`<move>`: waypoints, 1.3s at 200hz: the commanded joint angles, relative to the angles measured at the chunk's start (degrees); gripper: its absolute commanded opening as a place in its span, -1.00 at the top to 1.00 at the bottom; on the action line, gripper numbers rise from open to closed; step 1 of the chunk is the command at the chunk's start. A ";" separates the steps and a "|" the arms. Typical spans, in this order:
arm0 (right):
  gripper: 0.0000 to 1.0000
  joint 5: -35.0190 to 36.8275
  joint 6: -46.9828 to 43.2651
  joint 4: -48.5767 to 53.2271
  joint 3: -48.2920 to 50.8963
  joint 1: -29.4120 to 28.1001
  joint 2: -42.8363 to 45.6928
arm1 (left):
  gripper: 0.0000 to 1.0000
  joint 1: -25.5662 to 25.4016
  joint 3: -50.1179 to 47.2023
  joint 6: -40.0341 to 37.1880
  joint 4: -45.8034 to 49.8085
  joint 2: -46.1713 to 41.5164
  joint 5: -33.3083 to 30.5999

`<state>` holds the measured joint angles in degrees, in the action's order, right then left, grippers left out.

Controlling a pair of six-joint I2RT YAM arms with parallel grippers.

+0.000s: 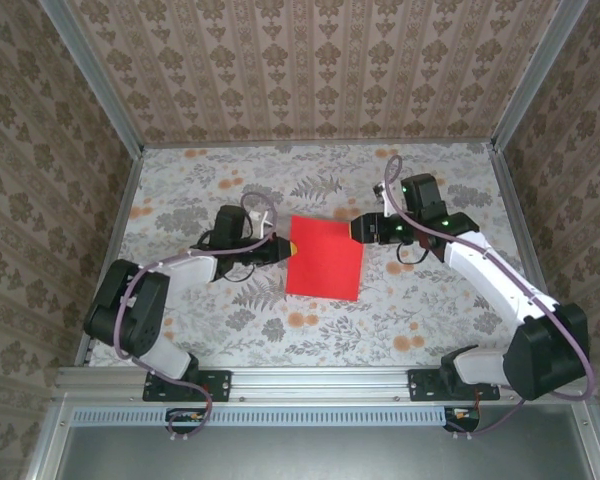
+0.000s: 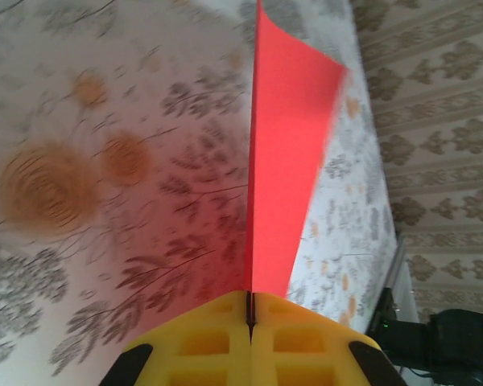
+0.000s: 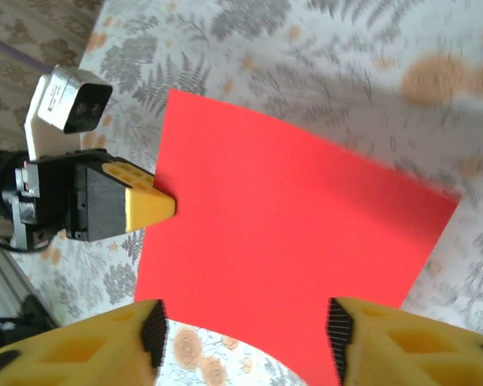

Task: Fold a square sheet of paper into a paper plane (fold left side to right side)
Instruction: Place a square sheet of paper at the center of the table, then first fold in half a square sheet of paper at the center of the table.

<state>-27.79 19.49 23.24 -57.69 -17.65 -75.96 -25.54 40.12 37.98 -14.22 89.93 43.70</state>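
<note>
From above, the flowered tablecloth [image 1: 430, 310] lies walled by patterned wallpaper [image 1: 310, 60], the square sheet of paper [image 1: 325, 257] mid-frame between two bent arms. The left wrist view shows the left gripper [image 2: 250, 304] clamped on the sheet's edge at bottom centre. The right wrist view shows the right gripper [image 3: 245, 330], jaws apart, along the bottom.

Lab test booth: wallpapered panels [image 1: 310, 70], aluminium frame [image 1: 310, 382].

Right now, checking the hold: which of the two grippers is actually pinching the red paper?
The left gripper, shut on the red paper's left edge. The right gripper stands open at the opposite edge.
</note>
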 commanded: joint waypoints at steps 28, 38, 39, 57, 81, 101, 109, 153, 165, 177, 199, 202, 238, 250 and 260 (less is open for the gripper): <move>0.34 -0.37 10.45 -6.28 4.08 -2.94 -9.25 | 1.00 -0.21 1.03 0.03 8.63 3.12 -6.15; 0.45 0.04 11.21 -6.48 3.91 -3.72 -11.39 | 1.00 -0.24 1.58 -0.34 10.73 3.31 -6.44; 0.46 0.07 11.24 -6.47 3.91 -3.76 -11.66 | 1.00 -0.27 1.69 -0.35 10.94 3.27 -6.44; 0.60 1.49 12.69 -6.30 2.84 -4.56 -15.91 | 1.00 -0.28 2.44 -0.80 13.34 3.06 -8.28; 0.70 3.54 13.54 -5.27 0.91 -5.06 -21.28 | 1.00 -0.22 3.76 -1.23 15.33 2.74 -8.28; 0.74 5.72 12.65 -2.29 -1.68 -5.42 -25.06 | 1.00 -0.26 4.39 -1.25 16.01 2.49 -8.28; 0.75 6.60 12.43 -1.42 -2.26 -5.60 -26.26 | 1.00 -0.21 4.43 -1.24 16.22 2.36 -8.28; 0.77 7.89 12.00 -0.28 -3.13 -5.82 -30.09 | 1.00 -0.25 4.69 -1.18 16.75 1.32 -8.24; 0.76 8.44 11.73 0.19 -3.04 -5.95 -30.54 | 0.97 -0.25 4.83 -0.87 16.48 1.05 -8.02; 0.77 8.68 11.59 0.40 -2.88 -6.06 -30.90 | 0.85 -0.27 5.30 -0.44 16.01 0.86 -7.73; 0.77 8.76 11.46 0.52 -2.45 -6.41 -31.35 | 0.55 -2.42 6.15 0.86 14.02 1.10 -7.23; 0.77 8.80 11.50 0.57 -2.38 -6.43 -31.45 | 0.52 -2.55 6.19 1.07 13.63 1.15 -5.91; 0.78 8.81 12.03 -0.50 -1.33 -6.78 -31.19 | 0.19 -4.78 7.68 4.43 8.06 3.58 -3.29; 0.78 8.63 12.17 -1.03 -0.90 -6.79 -30.73 | 0.12 -5.59 8.58 4.96 7.20 4.81 -2.95; 0.78 8.37 12.29 -1.49 -0.58 -6.79 -30.34 | 0.10 -6.35 9.43 5.03 6.97 5.86 -2.98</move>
<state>-20.99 31.53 20.45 -59.94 -23.70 -105.38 -30.55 46.74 41.15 -3.90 93.36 38.70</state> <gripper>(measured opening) 0.113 0.438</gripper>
